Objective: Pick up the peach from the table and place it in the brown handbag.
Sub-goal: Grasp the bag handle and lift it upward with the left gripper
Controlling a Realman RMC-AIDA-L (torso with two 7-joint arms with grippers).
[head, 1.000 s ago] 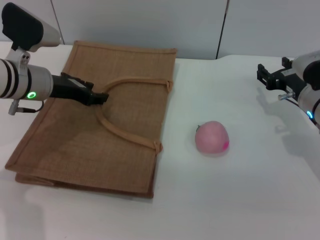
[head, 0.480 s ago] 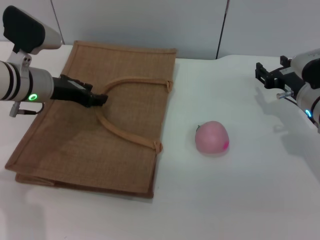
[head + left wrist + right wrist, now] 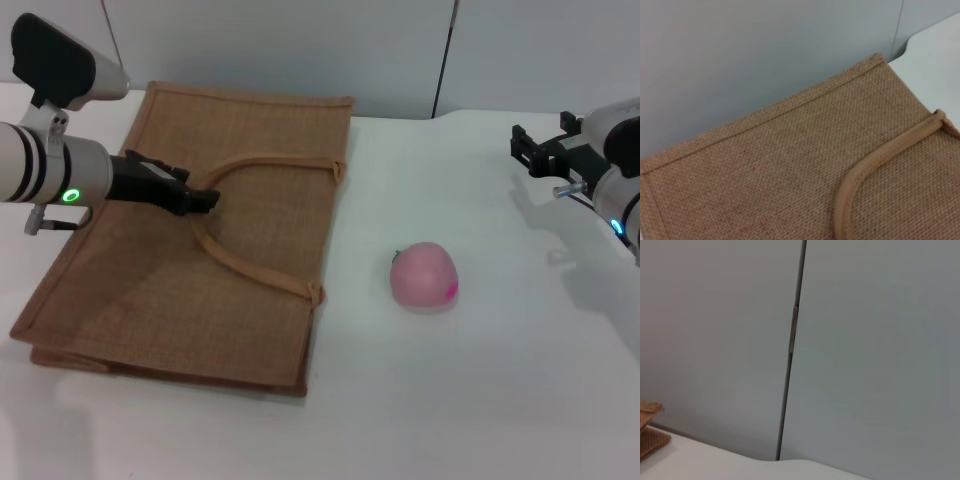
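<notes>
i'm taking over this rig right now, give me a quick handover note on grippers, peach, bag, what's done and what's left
Left gripper: over the brown handbag, right at the bend of its handle loop; whether the fingers grip it cannot be told.
Right gripper: raised at the table's far right, away from the fruit, holding nothing visible.
Peach: on the white table, right of the bag, untouched.
Handbag: lying flat, mouth not opened.
Done: nothing placed yet.
Left: open the bag, pick up the peach, put it inside.
</notes>
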